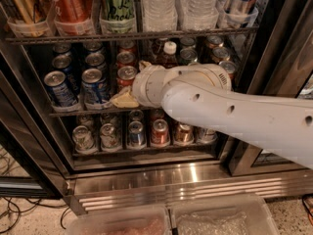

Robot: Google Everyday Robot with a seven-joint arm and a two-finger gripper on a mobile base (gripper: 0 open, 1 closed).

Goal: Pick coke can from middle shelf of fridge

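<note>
The fridge stands open in front of me. On the middle shelf, the coke can stands at the front of its row, red with a silver lid, just right of two blue cans. My gripper is at the end of the white arm, right against the coke can's right side and lower part. A yellowish fingertip shows below the can at the shelf's front edge. The arm hides the lower half of the can and the cans to its right.
Tall cans and water bottles fill the rack above. A white-capped bottle stands behind the arm. Short cans line the bottom shelf. Clear bins sit on the floor in front, and the dark door frame is on the right.
</note>
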